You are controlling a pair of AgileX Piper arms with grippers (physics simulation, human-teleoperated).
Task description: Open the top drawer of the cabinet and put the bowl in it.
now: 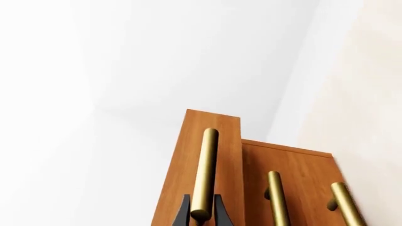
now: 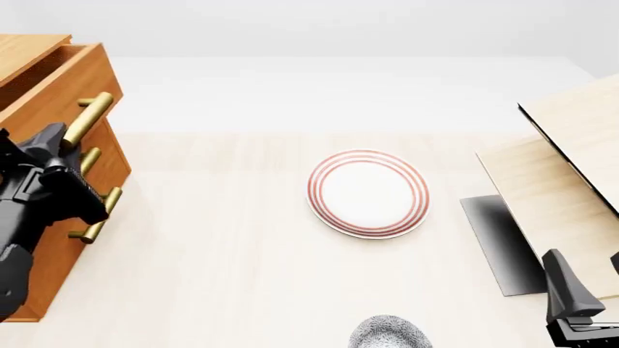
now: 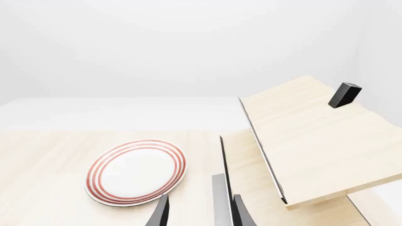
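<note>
Cabinet (image 2: 58, 239) stands far left, its top drawer (image 2: 68, 80) pulled partly out, the left gripper (image 1: 201, 214) closed around its brass handle (image 1: 204, 174). Plate (image 2: 369, 193) sits mid-table. Bowl (image 2: 389, 333) lies at the near edge. The right gripper (image 3: 199, 212) hangs parted, holding nothing.

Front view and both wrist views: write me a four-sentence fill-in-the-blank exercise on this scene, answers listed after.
1. The left gripper has its fingers on either side of the brass handle of the ____ drawer.
2. The top drawer stands partly ____ from the cabinet.
3. The plate has ____ rings around its rim.
4. The speckled bowl lies ____ the camera than the plate in the front view.

Missing words: top; pulled out; red; nearer
</note>
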